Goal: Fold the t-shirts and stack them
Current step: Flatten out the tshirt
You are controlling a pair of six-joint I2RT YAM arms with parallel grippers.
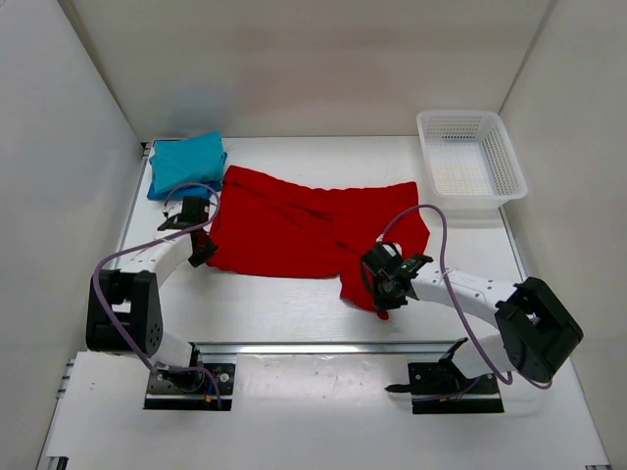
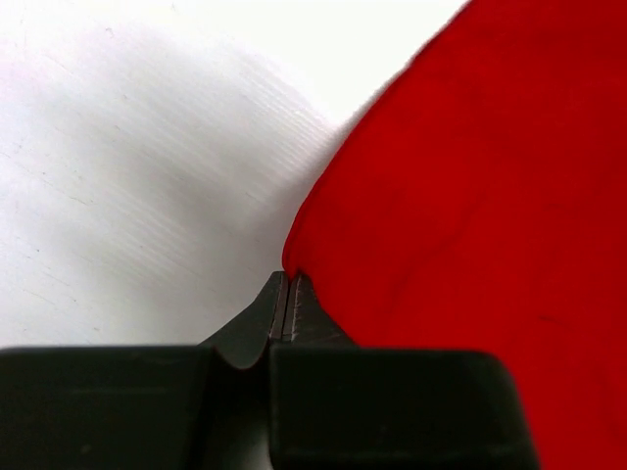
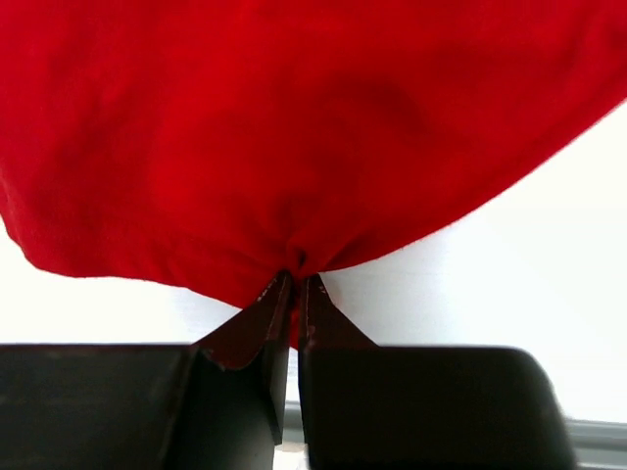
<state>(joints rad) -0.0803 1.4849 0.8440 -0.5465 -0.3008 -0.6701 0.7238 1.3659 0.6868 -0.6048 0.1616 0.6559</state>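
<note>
L gripper (image 2: 287,281) is closed tight, pinching the left edge of the red shirt (image 1: 294,230); R gripper (image 3: 297,282) is closed on a bunched bit of its near-right corner. The red shirt lies spread & wrinkled mid-table (image 1: 294,304), w/ a folded teal shirt (image 1: 186,164) just beside its far-left corner & a white basket (image 1: 509,166) far right

Nothing readable in any of the three views, tbh. No letters, logos, tags or numbers to make out on the red shirt (image 1: 284,230), the teal shirt (image 1: 186,162) or the basket (image 1: 427,157).
</note>
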